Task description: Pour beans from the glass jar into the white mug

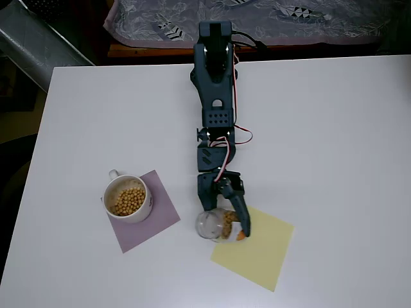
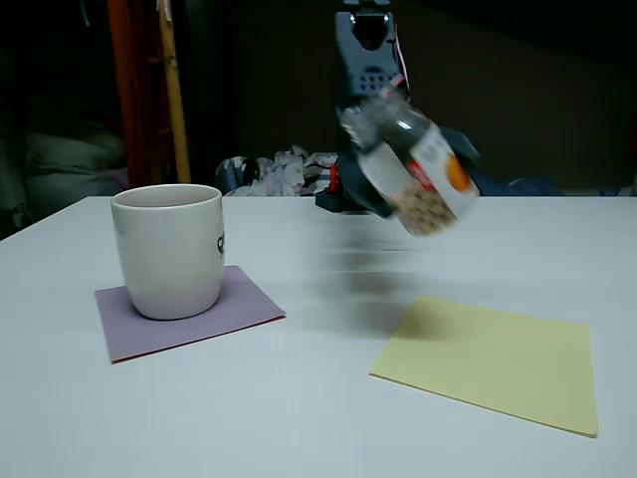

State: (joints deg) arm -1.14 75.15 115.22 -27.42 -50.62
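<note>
The white mug (image 1: 128,199) (image 2: 170,250) stands on a purple square at the left, holding a layer of tan beans (image 1: 127,201). My gripper (image 1: 226,221) is shut on the glass jar (image 1: 216,225) (image 2: 408,169), held in the air to the right of the mug, over the far-left edge of the yellow square. The jar is tilted, mouth toward the mug side in the overhead view, with some beans (image 2: 425,210) left at its lower end. Jar and mug are clearly apart.
A purple square (image 1: 144,221) (image 2: 179,314) lies under the mug. A yellow square (image 1: 253,247) (image 2: 493,363) lies on the white table (image 1: 334,160) at the right. The arm's base (image 1: 215,38) sits at the table's far edge, with patterned cloth behind it.
</note>
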